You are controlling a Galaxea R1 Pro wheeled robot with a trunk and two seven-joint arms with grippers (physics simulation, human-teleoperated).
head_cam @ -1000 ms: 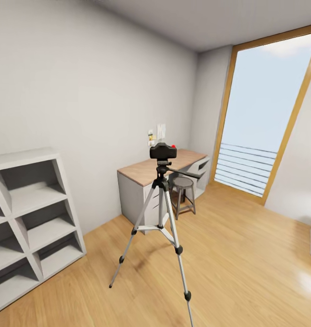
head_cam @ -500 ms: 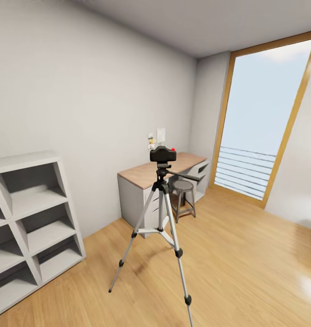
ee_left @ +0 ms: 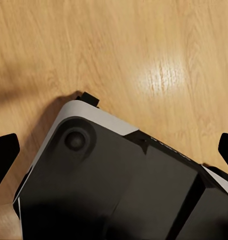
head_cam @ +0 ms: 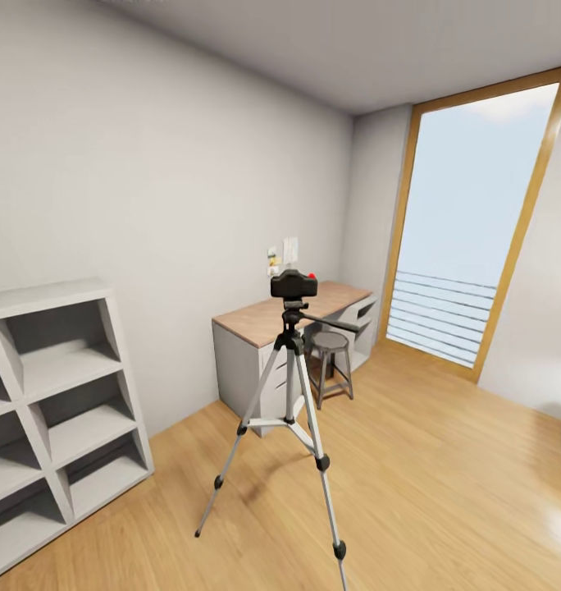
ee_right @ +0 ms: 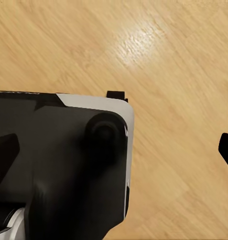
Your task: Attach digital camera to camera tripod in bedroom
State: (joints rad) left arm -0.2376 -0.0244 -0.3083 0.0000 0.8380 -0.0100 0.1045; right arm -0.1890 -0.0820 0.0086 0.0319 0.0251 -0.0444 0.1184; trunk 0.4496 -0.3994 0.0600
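Left gripper (ee_left: 114,150), right gripper (ee_right: 116,150) wide, empty | digital camera (head_cam: 294,284) seemingly atop camera tripod (head_cam: 290,410) | stool (head_cam: 330,361) behind

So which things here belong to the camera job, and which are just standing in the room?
Job:
camera, sitting on top of the tripod
tripod, on the wood floor

Just there:
desk
stool
shelf
window

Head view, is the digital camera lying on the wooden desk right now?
No, the digital camera sits on top of the camera tripod, which stands on the wood floor in front of the desk.
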